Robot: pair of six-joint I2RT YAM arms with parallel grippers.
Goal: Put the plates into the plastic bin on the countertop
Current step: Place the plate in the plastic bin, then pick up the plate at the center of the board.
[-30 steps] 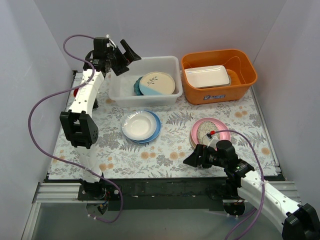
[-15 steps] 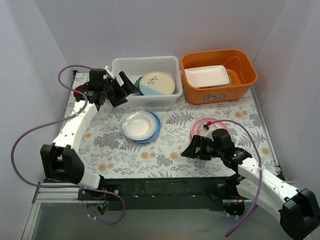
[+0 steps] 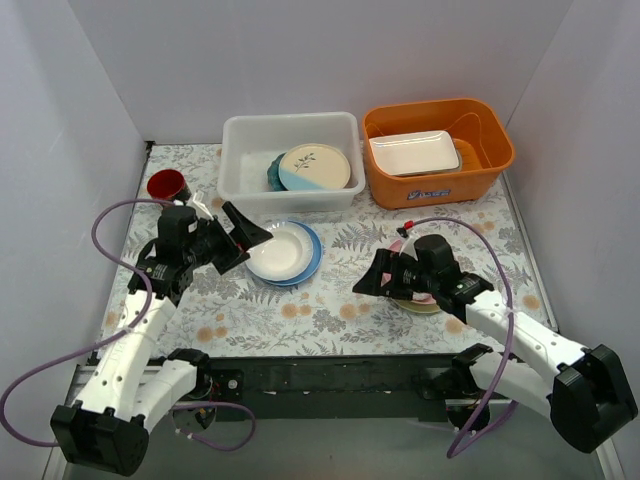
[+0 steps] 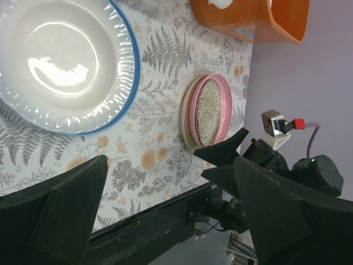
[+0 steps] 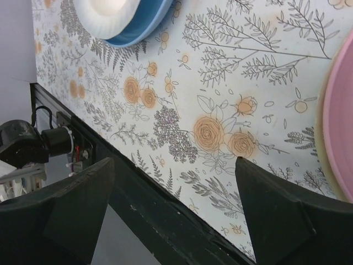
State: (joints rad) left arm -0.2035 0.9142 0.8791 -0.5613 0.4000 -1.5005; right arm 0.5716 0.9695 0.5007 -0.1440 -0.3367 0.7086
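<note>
Both grippers have their jaws spread wide and hold nothing. The left gripper (image 3: 255, 248) hovers just beside the left edge of the white plate (image 3: 278, 250), which sits on a blue plate (image 3: 313, 256) in the middle of the cloth (image 3: 330, 310). The right gripper (image 3: 367, 274) is at the left edge of the pink plate (image 4: 192, 118) (a speckled plate (image 4: 209, 107) lies in it, with a pale one beneath). The bin (image 3: 236, 185) at the back holds a leaf plate (image 3: 315, 167) partly over a teal plate (image 3: 272, 173). To its right is an orange tub (image 3: 440, 190) with a tray (image 3: 413, 152), and to its left a red cup (image 3: 165, 184).
</note>
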